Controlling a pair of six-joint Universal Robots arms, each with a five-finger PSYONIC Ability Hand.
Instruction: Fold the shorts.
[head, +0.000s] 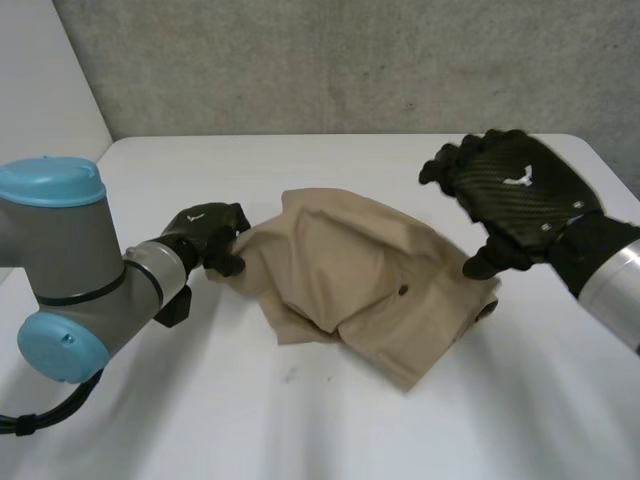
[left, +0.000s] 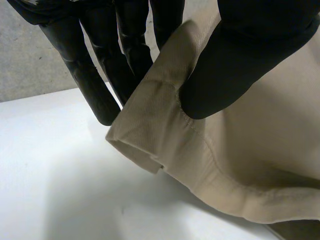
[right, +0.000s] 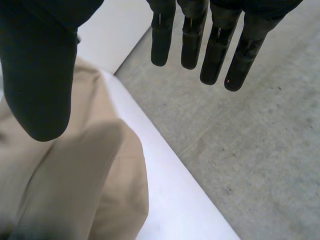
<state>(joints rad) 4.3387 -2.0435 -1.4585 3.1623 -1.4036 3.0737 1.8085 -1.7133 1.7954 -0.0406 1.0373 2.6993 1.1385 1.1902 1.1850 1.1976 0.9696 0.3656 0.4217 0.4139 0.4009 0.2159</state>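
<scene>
Item: one pair of tan woven cotton shorts, lying rumpled and partly doubled over near the middle of the white desk, with a small dark spot, perhaps a button, on the upper layer. Step in hand, as you may judge it: an early fold, the cloth gathered but no neat shape made yet. Left robot hand: low at the shorts' left edge, pinching a stitched, folded-over edge band between its thumb and its straight fingers; the held band is lifted clear of the desk. Right robot hand: raised above the shorts' right end, fingers straight and set apart from the thumb, holding nothing; the cloth lies below it, untouched. Next move, for your planning: you would likely lower the right robot hand to take the right edge, so that both ends can be drawn taut and laid over evenly. Caution: the left pinch sits on a narrow band and could slip under a hard pull.
</scene>
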